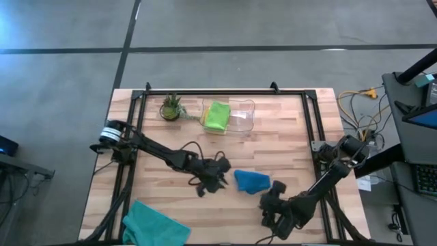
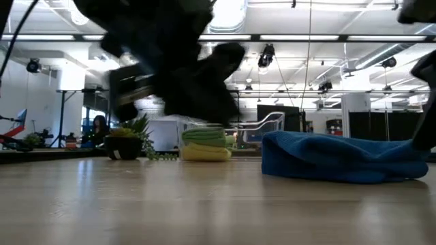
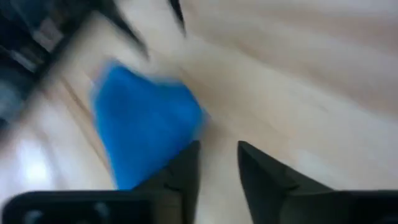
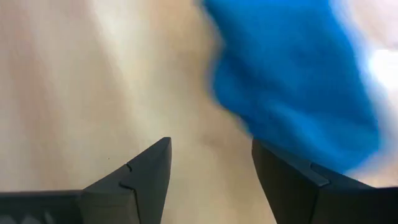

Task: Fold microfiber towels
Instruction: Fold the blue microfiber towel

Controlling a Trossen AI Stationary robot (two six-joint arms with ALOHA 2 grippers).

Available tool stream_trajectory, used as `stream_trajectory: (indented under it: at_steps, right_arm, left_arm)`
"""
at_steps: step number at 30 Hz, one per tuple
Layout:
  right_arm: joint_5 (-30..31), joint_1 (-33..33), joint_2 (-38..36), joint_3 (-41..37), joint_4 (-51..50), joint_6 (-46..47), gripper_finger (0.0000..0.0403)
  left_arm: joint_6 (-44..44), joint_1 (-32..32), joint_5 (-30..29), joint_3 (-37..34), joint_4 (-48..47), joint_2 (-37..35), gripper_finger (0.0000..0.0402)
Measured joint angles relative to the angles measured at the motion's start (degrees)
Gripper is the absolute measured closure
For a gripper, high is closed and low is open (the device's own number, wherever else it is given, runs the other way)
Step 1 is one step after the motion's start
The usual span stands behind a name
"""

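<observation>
A blue towel (image 1: 251,181) lies crumpled in a heap on the wooden table, right of centre. My left gripper (image 1: 222,180) hovers just left of it, its fingers (image 3: 217,155) a little apart with bare wood between them and the blue towel (image 3: 146,127) beside them. My right gripper (image 1: 273,195) stands close to the heap's near right side, about half open (image 4: 211,162), with the blue towel (image 4: 292,81) ahead of one finger. A teal towel (image 1: 153,225) lies flat at the near left edge. A lime green towel (image 1: 217,116) lies folded on a yellow one (image 2: 204,154) at the back.
A clear plastic bin (image 1: 240,115) stands at the far middle, with the green and yellow stack inside its left part. A small potted plant (image 1: 171,107) sits to the stack's left. Black rails (image 1: 225,92) frame the table's far and side edges.
</observation>
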Motion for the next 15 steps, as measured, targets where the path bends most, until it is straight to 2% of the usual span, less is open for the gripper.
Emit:
stream_trajectory:
  at_steps: [1,4,8,10,15]
  right_arm:
    - [0.60,0.15,-0.21,-0.30,-2.20,0.67,0.0184]
    - [1.83,0.22,-0.74,-1.18,-2.36,1.93,0.0184]
    - [2.65,-0.01,-1.75,-2.19,-3.55,3.41,0.0184]
    - [2.74,-0.34,-2.31,-2.63,-5.46,3.95,0.0184]
    - [3.03,-0.65,-3.83,-2.50,-6.25,6.21,0.0184]
  left_arm:
    - [-0.05,-0.02,-0.06,0.83,2.31,0.57,0.0296]
    - [0.00,-0.07,-0.23,3.40,1.21,2.15,0.0249]
    - [0.15,-0.17,-3.80,6.85,1.31,5.46,0.0198]
    - [0.42,-0.27,-6.48,7.46,1.05,6.59,0.0182]
    - [2.91,-0.44,-8.19,9.45,0.73,9.61,0.0167]
